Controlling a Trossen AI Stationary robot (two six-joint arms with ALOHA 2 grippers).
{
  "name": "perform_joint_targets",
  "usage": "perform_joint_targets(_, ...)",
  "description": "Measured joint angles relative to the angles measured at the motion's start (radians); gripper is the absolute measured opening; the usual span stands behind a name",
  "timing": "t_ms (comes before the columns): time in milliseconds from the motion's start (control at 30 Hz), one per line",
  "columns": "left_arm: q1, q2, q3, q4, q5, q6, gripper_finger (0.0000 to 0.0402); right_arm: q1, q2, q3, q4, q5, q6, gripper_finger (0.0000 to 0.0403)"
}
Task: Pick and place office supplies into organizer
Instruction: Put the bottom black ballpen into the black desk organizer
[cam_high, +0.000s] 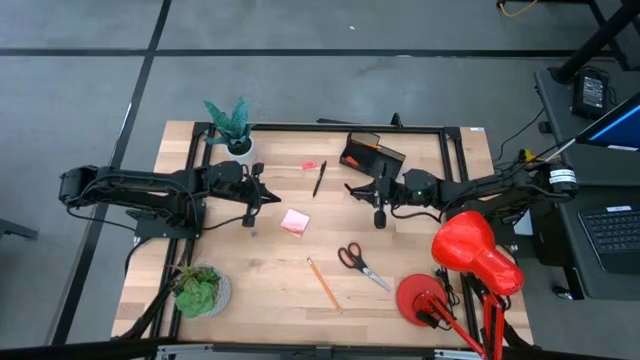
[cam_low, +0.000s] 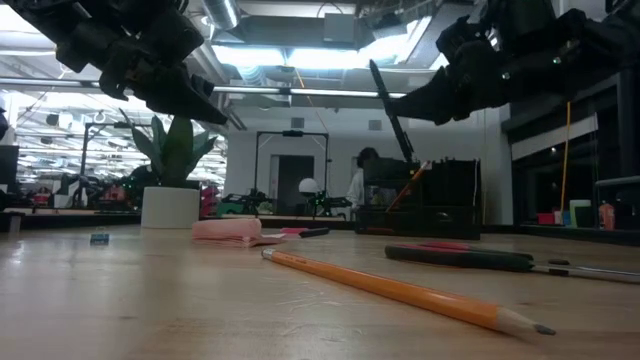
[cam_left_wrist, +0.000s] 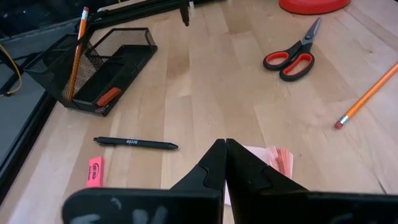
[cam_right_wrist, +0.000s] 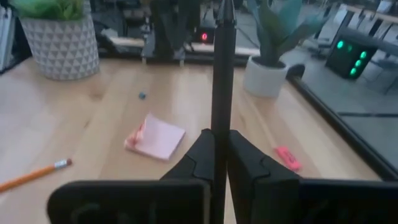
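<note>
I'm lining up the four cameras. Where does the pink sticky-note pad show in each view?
High: pink sticky-note pad at table centre, between the arms.
Low: left of centre, right of the white pot.
Left wrist: just past the fingers.
Right wrist: centre-left.
Shared landmark: the orange pencil near it.

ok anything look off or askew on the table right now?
Mostly normal. The pink sticky-note pad looks ruffled, its sheets fanned at one edge. The right gripper holds a black pen upright, near the organizer. Nothing spilled or broken.

Both tools (cam_left_wrist: 224, 163) (cam_right_wrist: 219, 155) closed, above table.
</note>
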Motion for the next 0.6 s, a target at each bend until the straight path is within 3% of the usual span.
perform_joint_targets(333,0.000,0.000,0.000,0.000,0.000,-0.002,0.0003,0.000,0.000,0.000,0.024,0.012,-0.002,0.0020)
perform_joint_targets(500,0.000,0.000,0.000,0.000,0.000,-0.002,0.0002,-0.002,0.000,0.000,0.085,0.079,-0.020,0.0022)
perform_joint_targets(600,0.000,0.000,0.000,0.000,0.000,-0.003,0.0003,-0.001,0.000,0.000,0.148,0.186,-0.027,0.0020)
